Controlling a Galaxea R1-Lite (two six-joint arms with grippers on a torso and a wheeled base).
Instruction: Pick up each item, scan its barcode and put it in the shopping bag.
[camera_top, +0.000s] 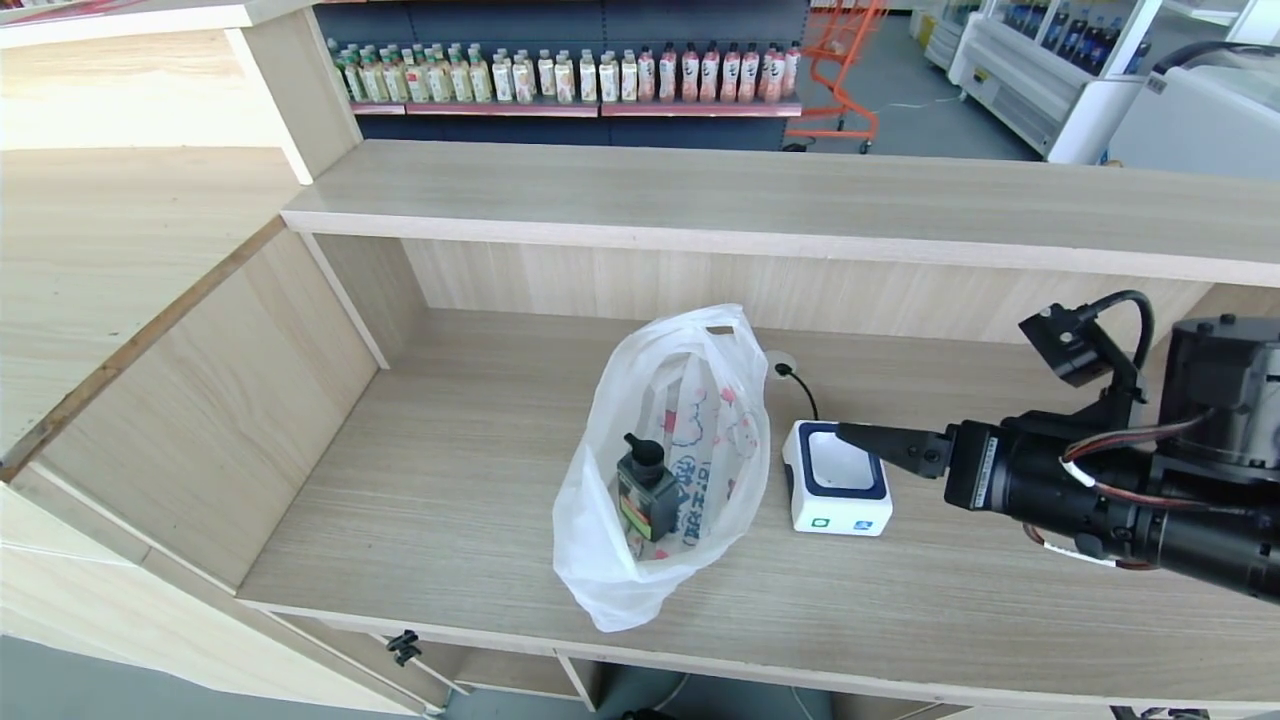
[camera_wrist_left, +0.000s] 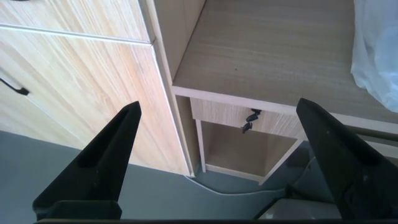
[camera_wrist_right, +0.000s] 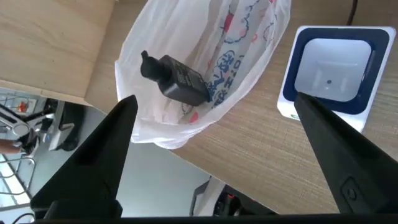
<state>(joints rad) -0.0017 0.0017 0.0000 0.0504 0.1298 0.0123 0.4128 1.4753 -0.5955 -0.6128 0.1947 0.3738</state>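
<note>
Right of centre, the right claw (camera_top: 848, 433) hung spread over the scanner (camera_top: 836, 478); beside it, a bottle (camera_top: 647, 495) sat in the shopping bag (camera_top: 600, 565). The left claw (camera_wrist_left: 219, 104) gaped empty.

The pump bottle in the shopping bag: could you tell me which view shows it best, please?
The right wrist view: it looks into the open shopping bag, showing the pump bottle from pump to label. The head view shows it farther off, its base behind the plastic. The left wrist view catches the bag's edge.
</note>
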